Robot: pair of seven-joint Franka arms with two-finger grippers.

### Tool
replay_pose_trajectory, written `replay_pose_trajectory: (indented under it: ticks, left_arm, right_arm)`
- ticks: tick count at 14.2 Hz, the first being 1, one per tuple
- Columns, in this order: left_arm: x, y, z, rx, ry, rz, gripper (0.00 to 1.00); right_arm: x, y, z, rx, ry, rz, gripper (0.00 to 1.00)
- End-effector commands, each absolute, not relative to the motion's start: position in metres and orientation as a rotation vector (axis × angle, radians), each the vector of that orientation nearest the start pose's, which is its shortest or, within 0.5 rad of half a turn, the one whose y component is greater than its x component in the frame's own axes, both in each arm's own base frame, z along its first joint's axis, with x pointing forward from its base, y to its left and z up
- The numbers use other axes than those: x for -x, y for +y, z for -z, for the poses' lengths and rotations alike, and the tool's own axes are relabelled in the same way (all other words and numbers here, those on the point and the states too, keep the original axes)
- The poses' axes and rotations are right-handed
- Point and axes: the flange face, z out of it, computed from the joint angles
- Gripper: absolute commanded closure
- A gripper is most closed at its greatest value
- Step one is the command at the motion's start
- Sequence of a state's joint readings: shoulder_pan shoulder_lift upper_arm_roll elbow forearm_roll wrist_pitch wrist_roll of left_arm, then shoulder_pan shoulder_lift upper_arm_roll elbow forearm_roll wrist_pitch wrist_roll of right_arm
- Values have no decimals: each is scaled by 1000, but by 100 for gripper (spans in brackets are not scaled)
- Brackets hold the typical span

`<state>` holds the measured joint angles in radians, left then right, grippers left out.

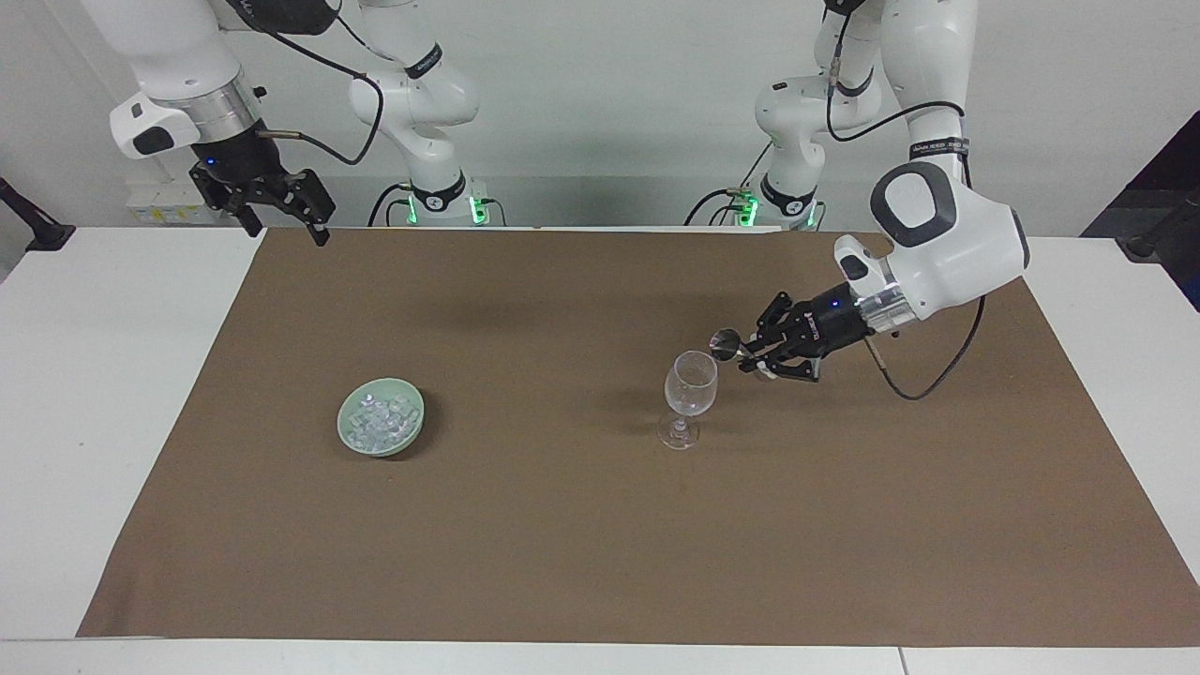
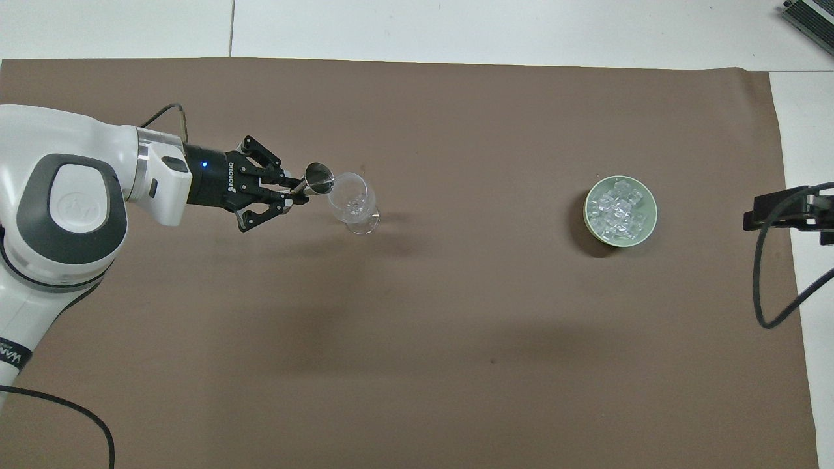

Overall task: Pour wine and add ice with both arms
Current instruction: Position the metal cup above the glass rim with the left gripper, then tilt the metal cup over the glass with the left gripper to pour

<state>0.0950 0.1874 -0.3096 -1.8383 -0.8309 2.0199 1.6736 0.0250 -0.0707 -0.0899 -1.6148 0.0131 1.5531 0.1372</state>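
Table (image 1: 112,394): white, bare strips showing at both ends past the mat's edges.
Brown mat (image 1: 600,525): covers most of the table; wide open stretch between wine glass and dish.
Left arm (image 1: 947,248): reaches in over the mat at its own end; facing view shows all but its top, overhead view only elbow and wrist (image 2: 71,208).
Right arm (image 1: 187,84): waits raised by the middle of the mat's edge at its own end; overhead view catches only a dark sliver (image 2: 788,212) at the frame edge.
Left gripper (image 1: 747,359): fingertips pinched together on a small metal jigger (image 1: 726,343), tilted, mouth at the glass rim; overhead view shows the jigger's open mouth (image 2: 319,178).
Right gripper (image 1: 281,211): fingers spread, holding nothing.
Pale green dish (image 1: 381,429): on the mat, well apart from the glass, toward the right arm's end.
Wine glass (image 1: 689,396): upright, landmark for all above.
Ice (image 1: 380,419): heaped in the dish; cubes clearer in overhead view (image 2: 619,210).
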Motion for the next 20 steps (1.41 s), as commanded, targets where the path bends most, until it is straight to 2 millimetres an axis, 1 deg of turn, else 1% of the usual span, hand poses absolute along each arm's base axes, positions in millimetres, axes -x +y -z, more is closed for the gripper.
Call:
replay_pose_trajectory:
  ticks: [1, 3, 4, 5, 9, 12, 14, 18, 19, 20]
  left_arm:
    - [-591, -171, -460, -1831, -1715, -666, 100]
    - [-590, -172, -466, -1884, -1704, -636, 100]
    - [-588, -178, -468, -1889, -1713, -621, 100]
    - [-589, -178, -471, -1896, -1718, -621, 100]
    - [-589, -177, -473, -1934, -1728, -587, 100]
    - [-587, -182, -473, -1946, -1752, -560, 100]
    - [-590, -184, -482, -1948, -1751, -571, 100]
    - [-590, -184, -483, -1954, -1774, -558, 100]
    - [-588, -193, -488, -1970, -1792, -540, 100]
    - [-591, -193, -495, -2006, -1780, -528, 100]
  right_arm:
    - [-522, -36, -641, 3089, 295, 8, 0]
    - [-522, -36, -641, 3089, 298, 7, 0]
    - [-522, -36, -641, 3089, 298, 7, 0]
    - [-523, -35, -640, 3089, 293, 5, 0]
    - [-522, -36, -641, 3089, 295, 7, 0]
    - [-522, -36, -641, 3089, 295, 8, 0]
    - [-522, -36, -641, 3089, 298, 7, 0]
    - [-523, -36, -640, 3089, 296, 5, 0]
    - [-522, -36, -641, 3089, 298, 7, 0]
    - [-523, -36, -640, 3089, 296, 5, 0]
